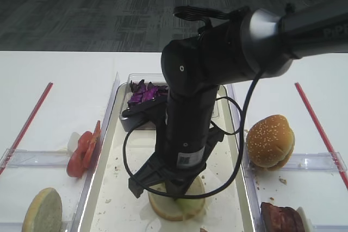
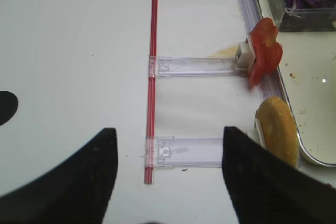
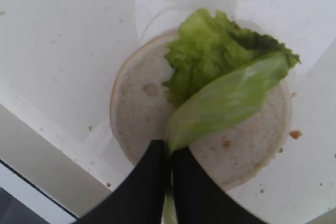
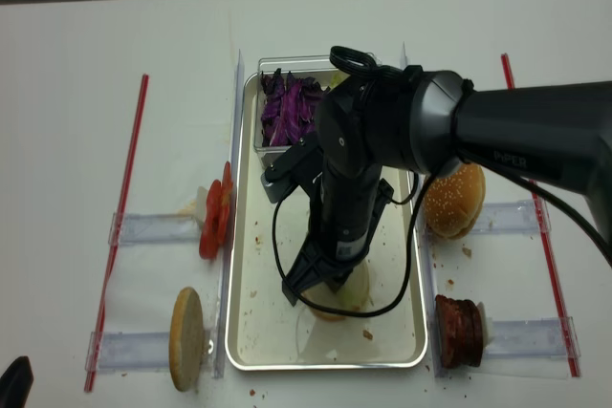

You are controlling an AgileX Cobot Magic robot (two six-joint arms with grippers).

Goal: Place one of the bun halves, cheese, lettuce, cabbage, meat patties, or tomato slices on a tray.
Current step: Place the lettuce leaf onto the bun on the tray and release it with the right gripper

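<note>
On the tray [image 1: 109, 188] lies a bun half [image 3: 142, 114], cut face up, with a green lettuce leaf [image 3: 220, 82] draped across it. My right gripper [image 3: 170, 153] hangs just above the bun's near edge, jaws shut on the leaf's pale stem. From the high view the right arm hides only the far part of the bun half [image 1: 163, 209]. My left gripper [image 2: 169, 132] stands open and holds nothing, over the white table left of the tray. A second bun half [image 2: 278, 135] stands on edge in a holder beside it.
Purple cabbage [image 1: 144, 92] fills a clear tub at the tray's far end. Tomato slices [image 1: 81, 153] stand in a holder left of the tray. A sesame top bun [image 1: 270, 139] half and meat patties [image 1: 281, 218] sit to the right. Red strips [image 2: 152, 77] run along both sides.
</note>
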